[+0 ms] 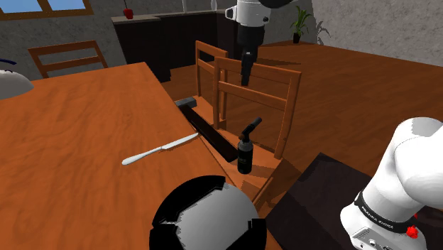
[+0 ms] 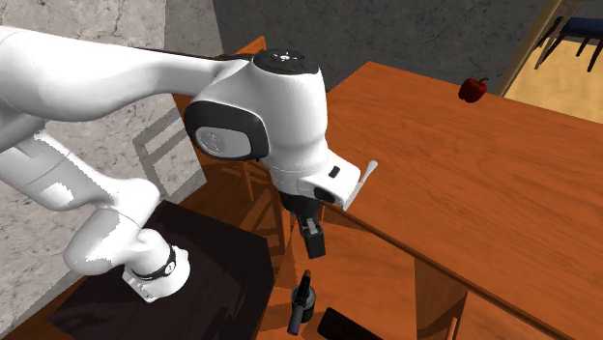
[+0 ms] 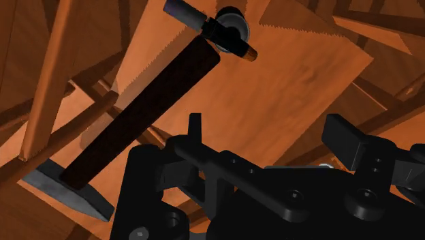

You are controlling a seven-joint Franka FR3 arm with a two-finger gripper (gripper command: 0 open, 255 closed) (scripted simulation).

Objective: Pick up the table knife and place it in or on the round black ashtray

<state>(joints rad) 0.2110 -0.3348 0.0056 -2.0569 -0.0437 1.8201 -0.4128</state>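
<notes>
One table knife (image 1: 160, 150) lies flat on the wooden bench (image 1: 71, 142), near the round black ashtray (image 1: 206, 216). The jaws of the white arm (image 1: 250, 14) hang well away over a wooden chair (image 1: 273, 72), seemingly apart and empty; a hammer (image 1: 206, 128) and a black bottle (image 1: 245, 153) sit below, by the bench's edge.

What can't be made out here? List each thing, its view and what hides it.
Round black ashtray: shoulder view, near side cut off by the bottom edge.
Silver table knife: shoulder view, too small to tell which way the blade's edge faces.
White domed object: shoulder view, cut off by the left edge; unidentifiable.
Flat black object: second exterior view, cut off by the bottom edge; unidentifiable.
</notes>
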